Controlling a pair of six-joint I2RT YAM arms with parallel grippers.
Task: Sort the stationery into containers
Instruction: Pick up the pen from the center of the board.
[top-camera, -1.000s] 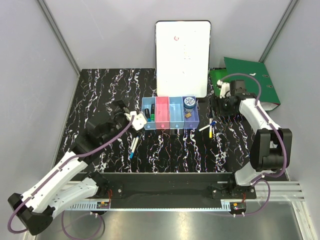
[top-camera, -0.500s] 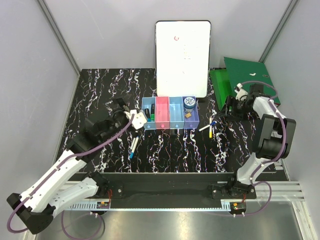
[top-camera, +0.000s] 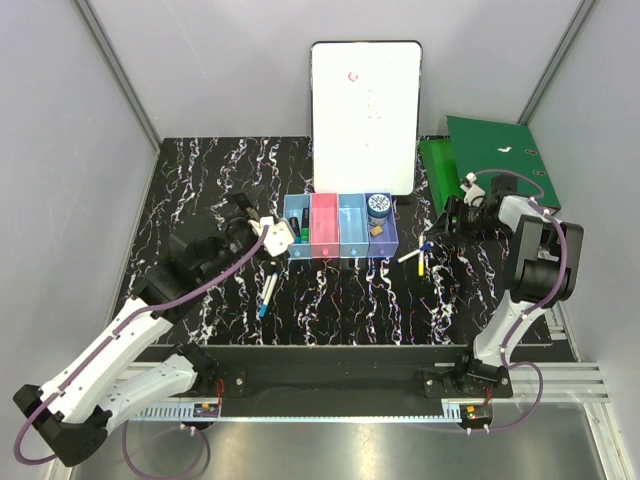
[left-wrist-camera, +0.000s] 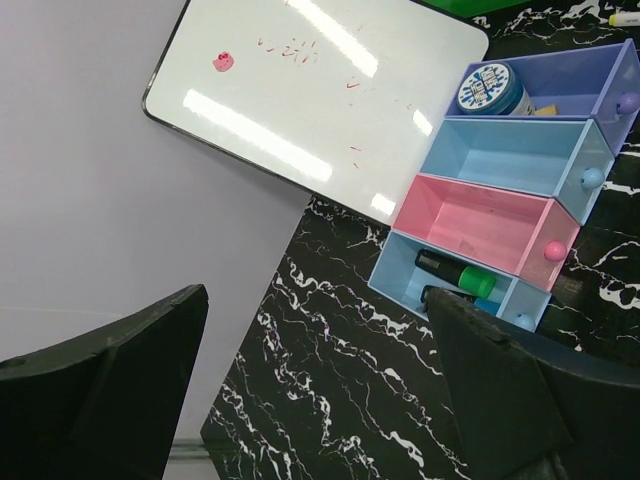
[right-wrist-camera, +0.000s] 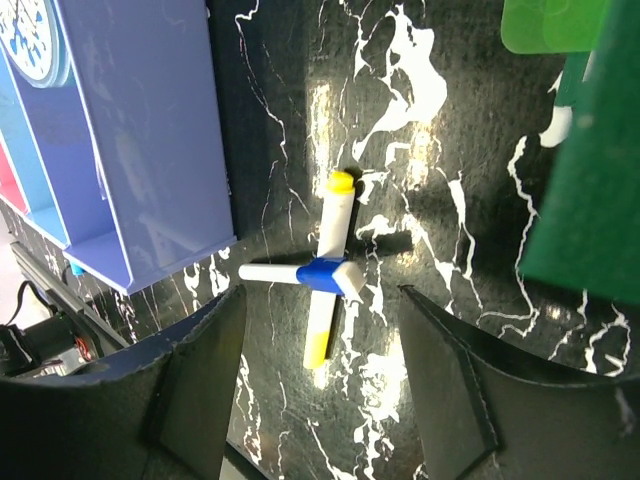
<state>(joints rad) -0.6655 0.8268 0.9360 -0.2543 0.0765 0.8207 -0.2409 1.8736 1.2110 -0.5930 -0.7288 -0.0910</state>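
**Both grippers open and empty by the bins**

From above, we see the bins at centre frame, below the whiteboard. The left gripper sits just left of them. The right gripper is off to their right, by the binder. Two pens lie lower left of the bins, and two crossed pens lie lower right.

In the left wrist view, our fingers stand wide apart with nothing between them. The marker lies in the lowest blue bin, and the round tub in the purple bin, upper right.

In the right wrist view, the fingers are spread and hold nothing. The crossed pens lie mid-frame on the table.
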